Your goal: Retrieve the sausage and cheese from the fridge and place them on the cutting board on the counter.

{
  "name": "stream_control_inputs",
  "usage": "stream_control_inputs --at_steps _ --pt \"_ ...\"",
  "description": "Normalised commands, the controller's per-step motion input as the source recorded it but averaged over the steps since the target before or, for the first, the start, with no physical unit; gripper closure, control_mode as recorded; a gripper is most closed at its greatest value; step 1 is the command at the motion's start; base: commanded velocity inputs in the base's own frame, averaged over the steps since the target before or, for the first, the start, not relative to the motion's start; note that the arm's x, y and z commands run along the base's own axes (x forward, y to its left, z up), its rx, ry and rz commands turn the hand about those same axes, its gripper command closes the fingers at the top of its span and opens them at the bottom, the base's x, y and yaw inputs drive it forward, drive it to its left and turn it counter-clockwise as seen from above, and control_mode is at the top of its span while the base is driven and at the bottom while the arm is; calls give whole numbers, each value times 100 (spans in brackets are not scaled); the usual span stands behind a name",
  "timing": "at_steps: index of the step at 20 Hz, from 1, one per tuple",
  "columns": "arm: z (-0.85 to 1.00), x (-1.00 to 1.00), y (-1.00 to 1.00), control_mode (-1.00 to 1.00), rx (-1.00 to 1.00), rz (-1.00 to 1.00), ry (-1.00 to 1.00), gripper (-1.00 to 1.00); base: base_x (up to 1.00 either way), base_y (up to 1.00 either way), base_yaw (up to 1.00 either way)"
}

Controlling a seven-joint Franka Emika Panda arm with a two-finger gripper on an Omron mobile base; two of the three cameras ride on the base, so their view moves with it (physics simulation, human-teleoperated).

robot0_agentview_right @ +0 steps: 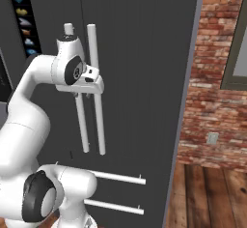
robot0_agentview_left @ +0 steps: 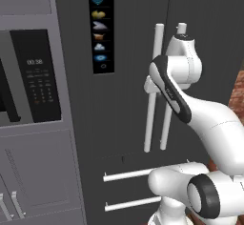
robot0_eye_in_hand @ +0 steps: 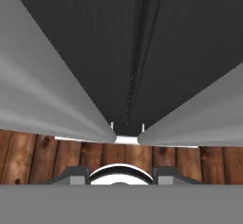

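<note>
Fridge (robot0_agentview_left: 128, 76) shut, centre frame; gripper (robot0_agentview_right: 89, 84) up against the two door handles (robot0_agentview_right: 96, 92), jaw width can't tell. Risk: fingers snag both bars or slip off, door never opens; sausage and cheese presumably inside

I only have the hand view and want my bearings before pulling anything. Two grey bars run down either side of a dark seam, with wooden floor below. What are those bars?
Observer: They are the two long handles of the fridge, side by side at the seam between its two upper doors, which are both shut.
Operator: How high up them is the gripper?
Observer: The gripper is at about mid-height on the handles, pointing down along them.
Operator: What stands beside the fridge?
Observer: As the robot faces it, a grey cabinet with a black-panelled oven is on the left and a brick wall is on the right.
</note>
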Motion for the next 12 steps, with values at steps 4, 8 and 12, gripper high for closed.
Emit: stream_control_inputs --at_steps 4,8,12 --pt "0 -15 0 -100 0 0 -2 -100 0 0 0" --pt "-4 -27 0 -100 0 0 1 -100 0 0 0" --pt "-3 -61 0 -100 0 0 -12 -100 0 0 0"
